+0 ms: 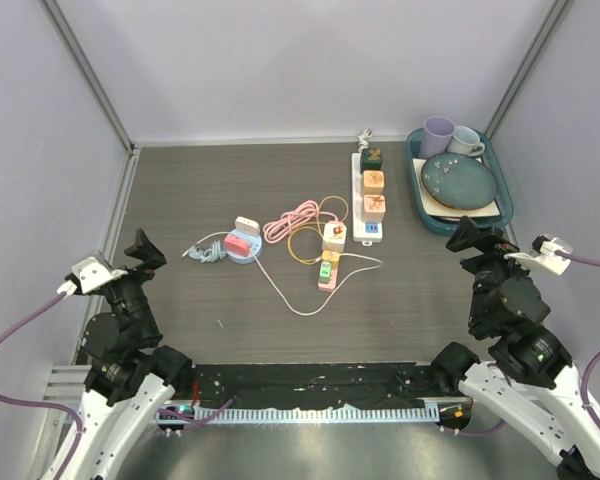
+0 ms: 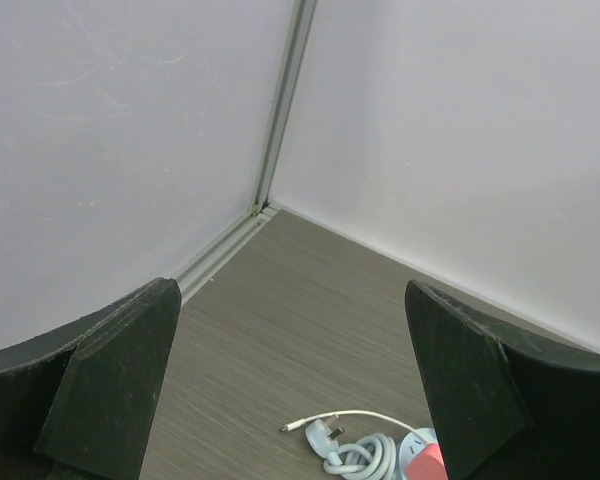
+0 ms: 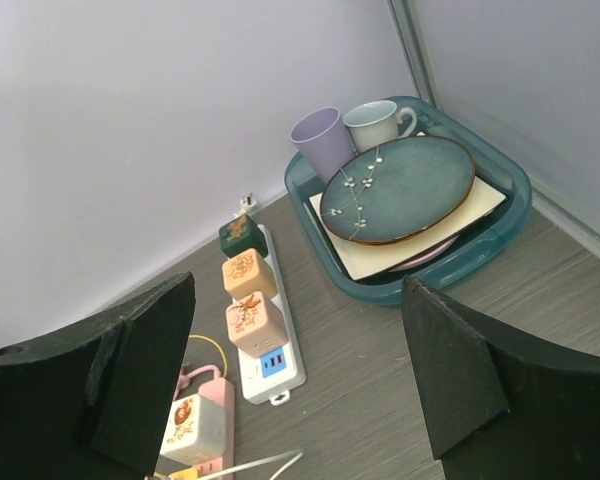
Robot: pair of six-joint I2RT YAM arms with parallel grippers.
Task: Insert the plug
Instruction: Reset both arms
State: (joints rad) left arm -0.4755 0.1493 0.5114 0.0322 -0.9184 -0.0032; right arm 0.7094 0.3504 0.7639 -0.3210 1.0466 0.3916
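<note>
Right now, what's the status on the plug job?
Both open, empty: left gripper, right gripper. Loose white plug not inserted. Between it and power strip: pink and yellow cables.

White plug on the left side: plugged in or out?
Out. The white plug lies loose on the table beside its bundled cord, well apart from the power strip.

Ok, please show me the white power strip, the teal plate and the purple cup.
white power strip (image 3: 270,364), right wrist view, near end with blue ports.
teal plate (image 3: 400,190), right wrist view, middle of its face.
purple cup (image 3: 325,155), right wrist view, its outer wall.
</note>
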